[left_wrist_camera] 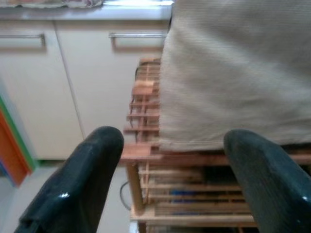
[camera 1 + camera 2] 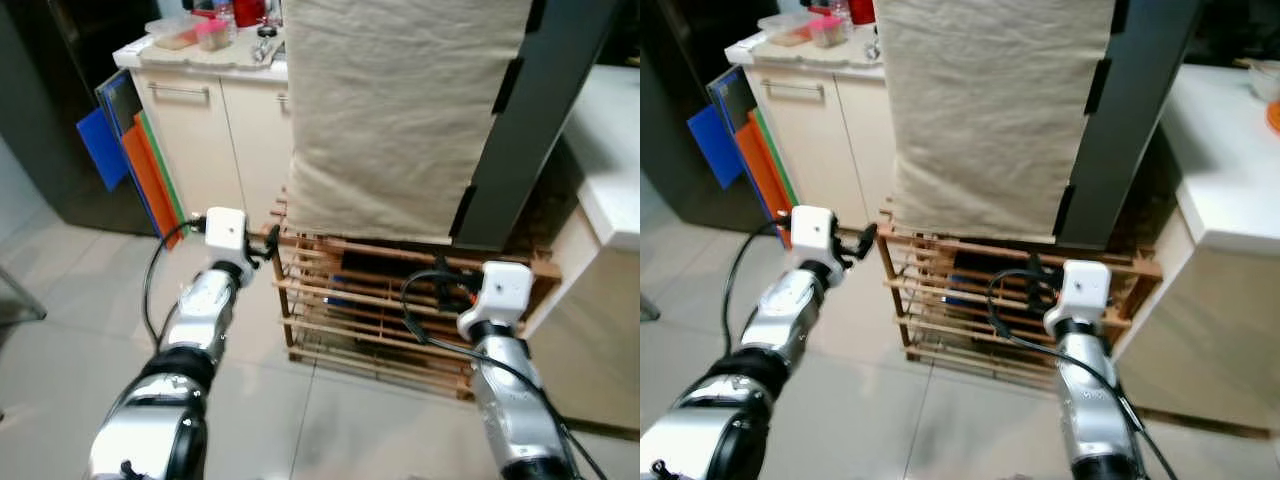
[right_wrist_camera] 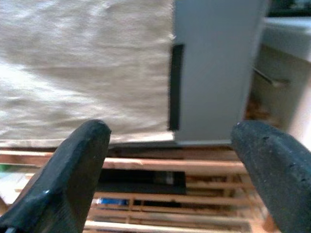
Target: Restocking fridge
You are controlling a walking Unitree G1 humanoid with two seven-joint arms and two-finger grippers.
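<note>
A grey fridge (image 2: 530,120), its front draped in a beige cloth (image 2: 390,110), stands at upper centre of the head view on a wooden slatted rack (image 2: 380,310). The left gripper (image 1: 170,179), fingers spread, sits at the rack's left corner. The right gripper (image 3: 170,179), also spread wide, faces the fridge's lower edge.
</note>
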